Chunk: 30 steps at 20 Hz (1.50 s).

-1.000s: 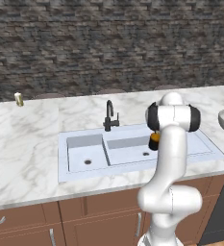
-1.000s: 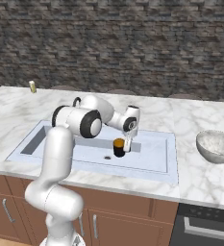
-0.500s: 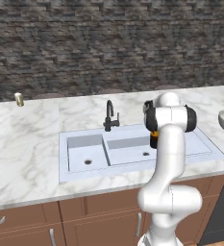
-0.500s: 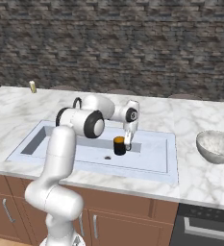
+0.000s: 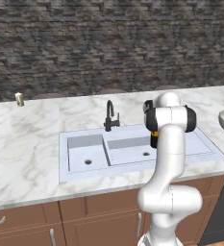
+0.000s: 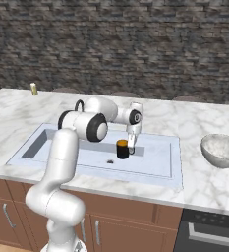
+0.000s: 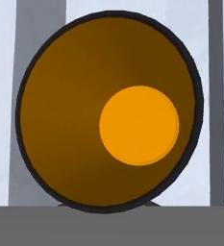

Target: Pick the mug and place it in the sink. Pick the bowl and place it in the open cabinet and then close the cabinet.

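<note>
base views flank sink (image 5: 80, 139), hand view close

One mug (image 6: 122, 148) stands inside the two-basin sink (image 6: 155, 165), with one black faucet (image 5: 110, 116) behind the basins. One bowl (image 6: 223, 150) sits on the counter to the sink's right, and one small yellowish jar (image 6: 33, 88) far to its left.

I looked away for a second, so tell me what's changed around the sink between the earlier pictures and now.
Very little. The gripper, shut on the mug, has risen slightly over the larger right basin of the sink; the mug looks upright and near the basin floor, though contact is unclear. Nothing was let go. The bowl stays on the counter to the right, and the faucet and the small jar are unmoved.
</note>
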Available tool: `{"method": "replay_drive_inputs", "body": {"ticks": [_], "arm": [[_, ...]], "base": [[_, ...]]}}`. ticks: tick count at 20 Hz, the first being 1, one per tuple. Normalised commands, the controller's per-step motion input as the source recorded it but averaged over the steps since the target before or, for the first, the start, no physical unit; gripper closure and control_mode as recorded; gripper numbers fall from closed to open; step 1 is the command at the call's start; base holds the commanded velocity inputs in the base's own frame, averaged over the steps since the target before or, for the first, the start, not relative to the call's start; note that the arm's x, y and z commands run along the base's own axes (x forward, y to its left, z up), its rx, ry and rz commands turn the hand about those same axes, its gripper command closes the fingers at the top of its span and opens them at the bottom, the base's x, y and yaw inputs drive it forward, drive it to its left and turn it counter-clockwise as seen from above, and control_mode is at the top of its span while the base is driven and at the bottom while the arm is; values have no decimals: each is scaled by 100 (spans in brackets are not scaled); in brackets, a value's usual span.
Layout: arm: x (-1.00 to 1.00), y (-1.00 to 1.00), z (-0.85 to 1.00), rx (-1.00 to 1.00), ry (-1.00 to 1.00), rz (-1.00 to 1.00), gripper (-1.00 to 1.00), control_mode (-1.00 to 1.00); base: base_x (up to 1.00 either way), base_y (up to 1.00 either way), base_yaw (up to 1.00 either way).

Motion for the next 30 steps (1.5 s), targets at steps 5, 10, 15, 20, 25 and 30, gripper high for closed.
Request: {"method": "replay_drive_inputs", "body": {"ticks": [5, 10, 15, 20, 25, 30], "arm": [[-90, 0, -76, 0, -18, -1, 100, -100], [-68, 0, -68, 2, -22, -9, 100, -100], [-24, -5, -32, 0, 0, -15, 100, -100], [-6, -3, -26, 0, 0, -16, 100, -100], [-1, -9, -30, 0, 6, -16, 100, -100], [-19, -2, -77, 0, 15, -13, 100, -100]], "base": [[0, 0, 0], [0, 0, 0], [0, 0, 0], [0, 0, 0], [0, 0, 0], [0, 0, 0]]}}
